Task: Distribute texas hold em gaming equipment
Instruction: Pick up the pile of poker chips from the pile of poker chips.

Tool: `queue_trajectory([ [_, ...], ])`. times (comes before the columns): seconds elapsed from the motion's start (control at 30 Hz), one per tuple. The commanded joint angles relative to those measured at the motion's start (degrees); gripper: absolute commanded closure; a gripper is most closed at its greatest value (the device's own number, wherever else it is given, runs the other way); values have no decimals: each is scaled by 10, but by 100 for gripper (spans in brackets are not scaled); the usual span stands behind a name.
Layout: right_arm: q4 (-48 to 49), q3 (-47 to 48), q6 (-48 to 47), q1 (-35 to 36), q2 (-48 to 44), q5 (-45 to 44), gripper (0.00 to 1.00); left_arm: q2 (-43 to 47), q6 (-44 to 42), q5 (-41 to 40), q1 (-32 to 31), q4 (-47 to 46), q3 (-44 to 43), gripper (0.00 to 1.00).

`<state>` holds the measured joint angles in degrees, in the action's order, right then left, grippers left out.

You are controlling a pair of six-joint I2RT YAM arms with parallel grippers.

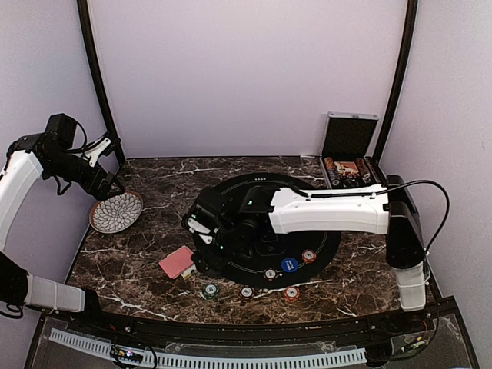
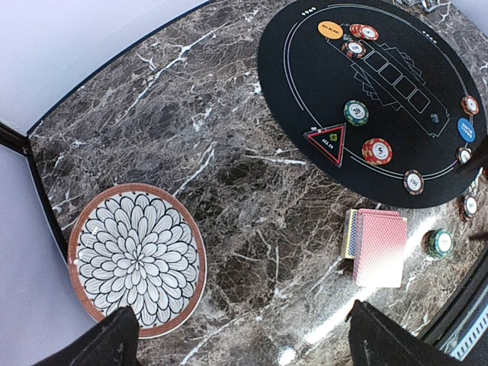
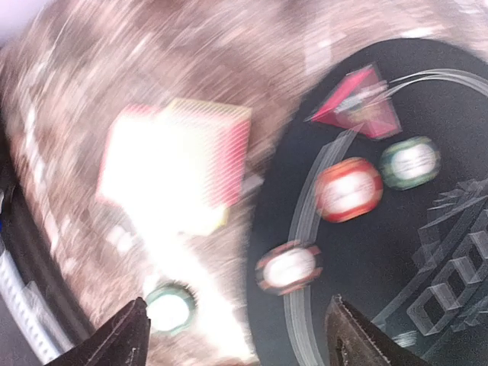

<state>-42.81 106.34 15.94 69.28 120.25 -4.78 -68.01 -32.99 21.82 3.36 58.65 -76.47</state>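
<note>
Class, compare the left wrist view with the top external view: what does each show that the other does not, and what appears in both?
Only the left wrist view: the orange chip and the red triangular marker on the mat, neither visible from above. Only the top external view: the open silver case at the table's far right corner. Both: the patterned plate, the red-backed card stack, the black mat, and the green chip on the marble beside the cards.
</note>
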Motion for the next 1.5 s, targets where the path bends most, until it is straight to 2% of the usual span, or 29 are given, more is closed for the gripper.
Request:
queue_trajectory([
  [0.0, 0, -42, -4, 33, 5, 35, 16, 14, -2, 5, -1, 15, -8, 1],
  [0.3, -2, -24, -23, 48, 48, 45, 15, 12, 0, 7, -1, 19, -13, 1],
  [0.77, -18, 24, -45, 52, 103, 45, 23, 13, -1, 6, -1, 19, -13, 1],
  [1.17, -23, 14, -58, 53, 120, 45, 27, 14, -2, 7, -1, 19, -10, 1],
  [1.47, -21, 10, -60, 53, 124, 45, 37, 16, -4, 3, -1, 18, -10, 1],
])
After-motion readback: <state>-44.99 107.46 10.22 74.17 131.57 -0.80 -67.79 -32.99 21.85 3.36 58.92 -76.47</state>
